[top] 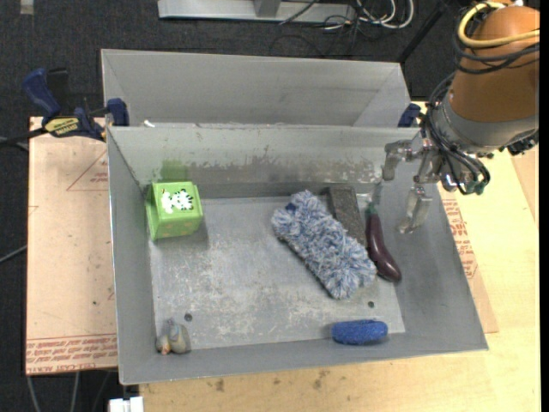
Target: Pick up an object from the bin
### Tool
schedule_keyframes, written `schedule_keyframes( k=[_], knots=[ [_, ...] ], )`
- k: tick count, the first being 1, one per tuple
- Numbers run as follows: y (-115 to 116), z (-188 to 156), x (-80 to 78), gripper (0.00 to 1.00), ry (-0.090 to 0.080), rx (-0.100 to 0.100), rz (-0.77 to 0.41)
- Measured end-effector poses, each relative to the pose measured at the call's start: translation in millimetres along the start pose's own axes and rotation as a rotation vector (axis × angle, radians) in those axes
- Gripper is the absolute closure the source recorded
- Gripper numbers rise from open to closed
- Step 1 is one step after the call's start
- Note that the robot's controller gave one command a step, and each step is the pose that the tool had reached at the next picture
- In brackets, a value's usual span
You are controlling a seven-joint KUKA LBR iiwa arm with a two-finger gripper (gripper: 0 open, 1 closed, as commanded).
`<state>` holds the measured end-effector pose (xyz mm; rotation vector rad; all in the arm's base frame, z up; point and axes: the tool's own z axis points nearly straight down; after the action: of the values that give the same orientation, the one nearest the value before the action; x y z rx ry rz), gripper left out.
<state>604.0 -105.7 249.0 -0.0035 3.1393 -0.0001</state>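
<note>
My gripper hangs over the right side of the bin, by its right wall, open with nothing between its fingers. Just below and left of it lies a small purple eggplant, its stem end pointing up toward the fingertips. A fluffy blue-and-white mop head lies diagonally to the left of the eggplant. A dark grey flat block pokes out from behind the mop head, near the back wall.
A green cube with a white picture stands at the back left. A blue oblong piece lies near the front edge on the right. In the front left corner sits a small grey-tan figure.
</note>
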Motion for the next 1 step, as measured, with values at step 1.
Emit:
schedule_keyframes(
  k=[1],
  knots=[
    [0.0, 0.0, 0.0, 0.00, 0.000, 0.000, 0.000]
  ],
)
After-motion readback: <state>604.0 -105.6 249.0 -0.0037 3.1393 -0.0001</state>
